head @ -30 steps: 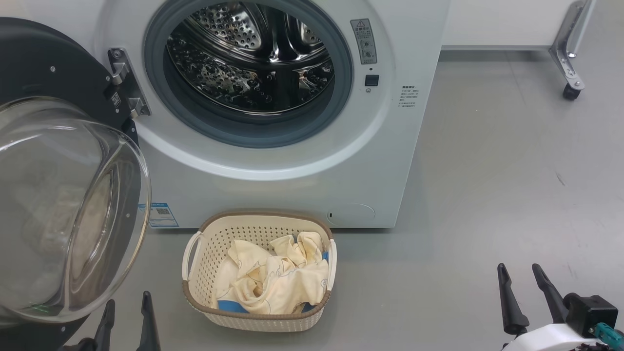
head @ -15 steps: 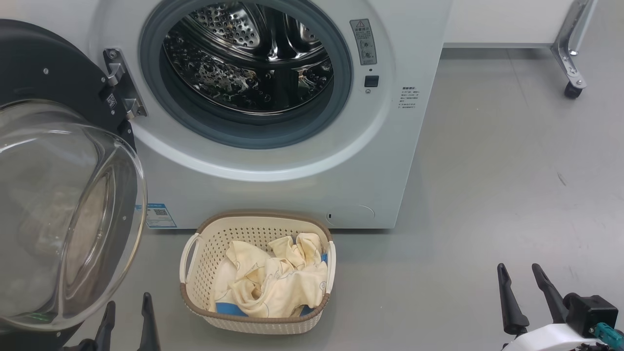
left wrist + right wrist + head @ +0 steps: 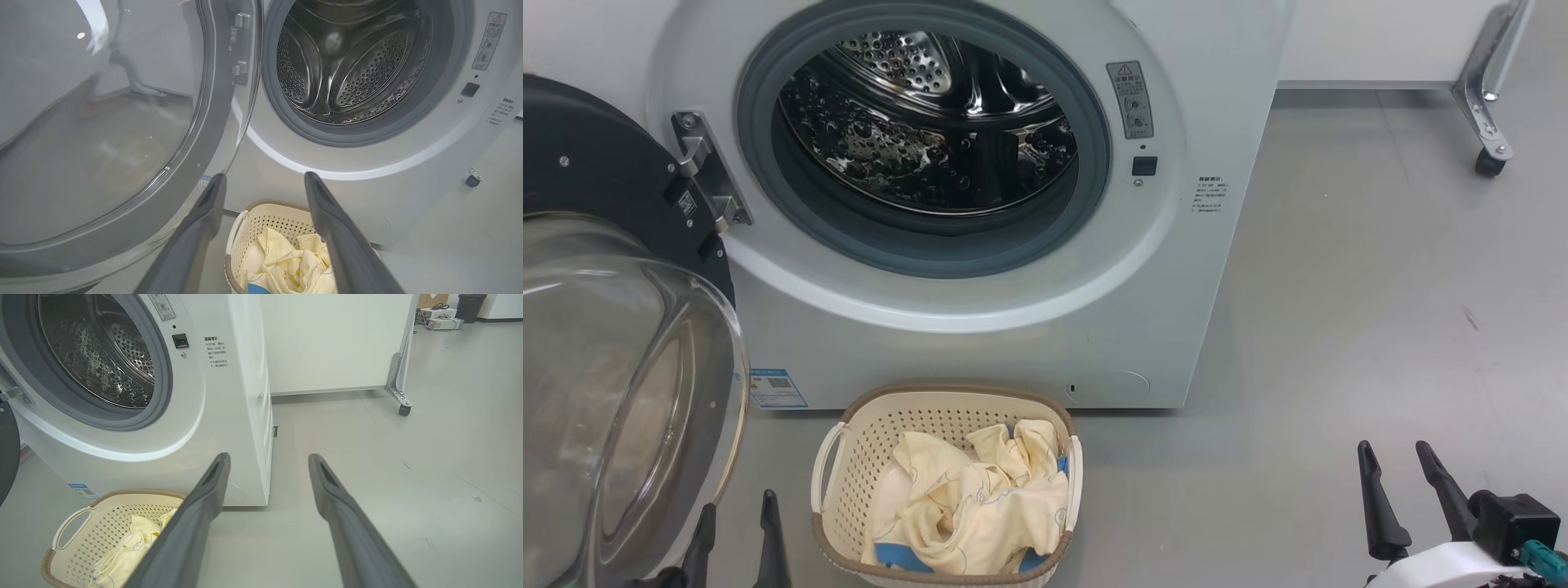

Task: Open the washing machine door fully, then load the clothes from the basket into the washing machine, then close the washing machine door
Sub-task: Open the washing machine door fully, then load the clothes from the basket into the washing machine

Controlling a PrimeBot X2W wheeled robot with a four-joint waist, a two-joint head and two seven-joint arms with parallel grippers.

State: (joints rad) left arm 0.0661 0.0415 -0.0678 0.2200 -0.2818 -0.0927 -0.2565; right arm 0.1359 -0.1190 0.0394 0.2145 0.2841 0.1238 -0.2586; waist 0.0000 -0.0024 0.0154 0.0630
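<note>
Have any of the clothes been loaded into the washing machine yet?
No, the drum shows bare steel, and the clothes lie in the basket.

This looks like a lab or test hall, not a home laundry. The washing machine (image 3: 980, 343) stands free on a bare grey floor (image 3: 1380, 327). Beside it is a white partition panel (image 3: 327, 343) on a metal caster foot (image 3: 403, 409). Boxed equipment (image 3: 441, 318) and a dark bin (image 3: 470, 306) sit far across the open floor.

1. Drum (image 3: 915, 122): mouth unobstructed.
2. Door (image 3: 621, 392): swung out left of mouth, glass bowl blocking that side.
3. Basket (image 3: 866, 457): just before washer (image 3: 980, 351), open-topped, clothes (image 3: 988, 523) uncovered.
4. Floor (image 3: 1339, 327): open right of basket.
</note>
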